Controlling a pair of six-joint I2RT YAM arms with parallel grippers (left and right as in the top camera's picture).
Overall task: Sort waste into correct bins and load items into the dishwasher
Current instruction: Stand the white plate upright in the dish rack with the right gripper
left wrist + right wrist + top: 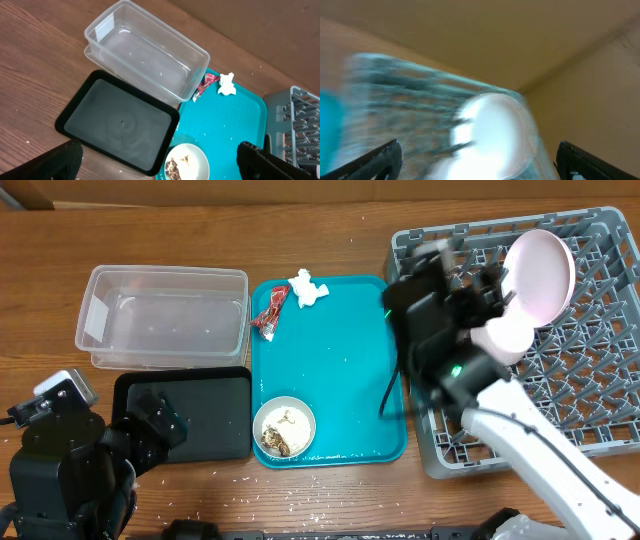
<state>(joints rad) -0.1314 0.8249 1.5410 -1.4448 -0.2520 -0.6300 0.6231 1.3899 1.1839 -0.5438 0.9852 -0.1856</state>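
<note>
- Our left claw [160, 150] is spread wide with nothing in it. Its fingers [60, 161] sit at the bottom corners of the wrist view, above the black tray [115, 122].
- Our right claw [479, 147] is spread just as wide and also holds nothing. It faces the plate [492, 127] in the rack [405, 85].
- From overhead, we see the plate [540, 272] standing on edge in the far part of the rack [590, 380]. The pink bowl [505, 335] sits right against it on the near side, also in the rack.
- The black tray lies just in front of the tub [145, 55], at the left of the table [330, 230].
- The teal tray [340, 360] lies between these two bins and the rack.
- The tissue [308, 288] and wrapper [270, 310] lie near each other at its far left corner.
- The pale bowl [285, 428] stands at its near left corner, with the scraps [278, 440] inside.
- The table is brown wood grain, with white crumbs [250, 477] scattered along the near edge.
- Beyond the table, a plain brown surface [260, 25] shows in both wrist views.
- The right wrist view is blurred all over. The rack's pegs are smears there, and we cannot tell whether the claw touches the plate.
- Overhead, the right arm [440, 330] hides the rack's left part, and the claw's fingers merge with its dark bulk.
- The frame cuts off the rack's right edge and the left arm [70, 480] at the bottom.
</note>
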